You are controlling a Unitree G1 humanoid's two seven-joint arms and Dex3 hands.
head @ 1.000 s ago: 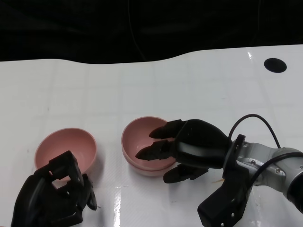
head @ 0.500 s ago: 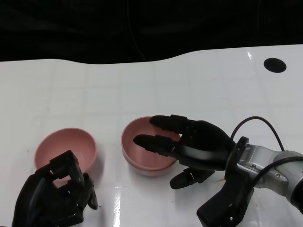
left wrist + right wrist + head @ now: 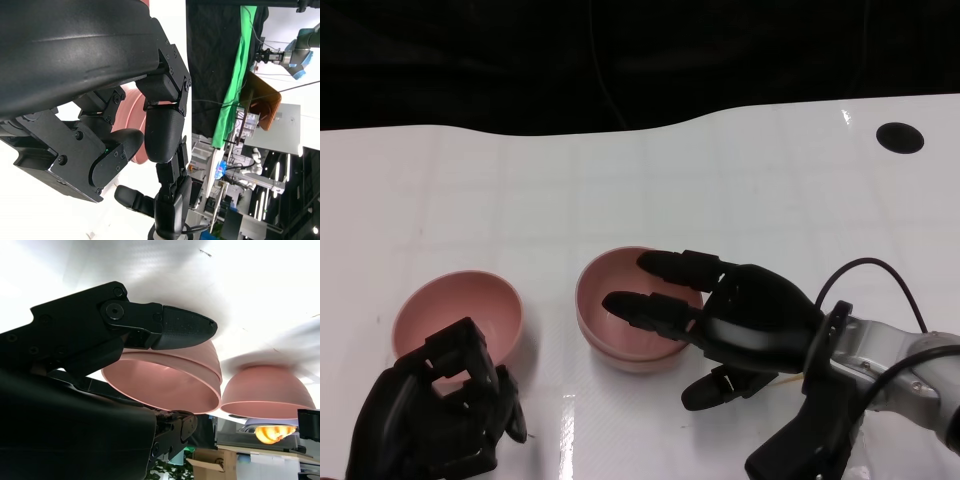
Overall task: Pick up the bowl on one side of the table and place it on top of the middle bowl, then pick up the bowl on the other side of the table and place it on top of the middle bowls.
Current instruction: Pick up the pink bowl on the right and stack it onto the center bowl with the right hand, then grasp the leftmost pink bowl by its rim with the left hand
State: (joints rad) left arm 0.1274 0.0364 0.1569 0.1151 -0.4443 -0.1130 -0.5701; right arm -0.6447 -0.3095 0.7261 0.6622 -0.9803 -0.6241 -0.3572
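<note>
Head view | two nested pink bowls (image 3: pixel 630 335) mid-table (image 3: pixel 740 180), right robot hand (image 3: pixel 730 315) spread over their rim, holding nothing | third bowl (image 3: pixel 460 312) left, beside curled, empty left robot hand (image 3: pixel 430 415) | bowls look light, rigid, smooth; pinch rim.

Left hand (image 3: pixel 115 125) fingers (image 3: pixel 162 132) curled before a pink bowl (image 3: pixel 134 125).

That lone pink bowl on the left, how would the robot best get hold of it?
Probably by the rim. The lone pink bowl sits upright with its mouth open, so the thin edge is the only part a hand can pinch. The left hand is right beside its near side, so coming from there, fingers inside and thumb outside the wall, looks easiest.
</note>
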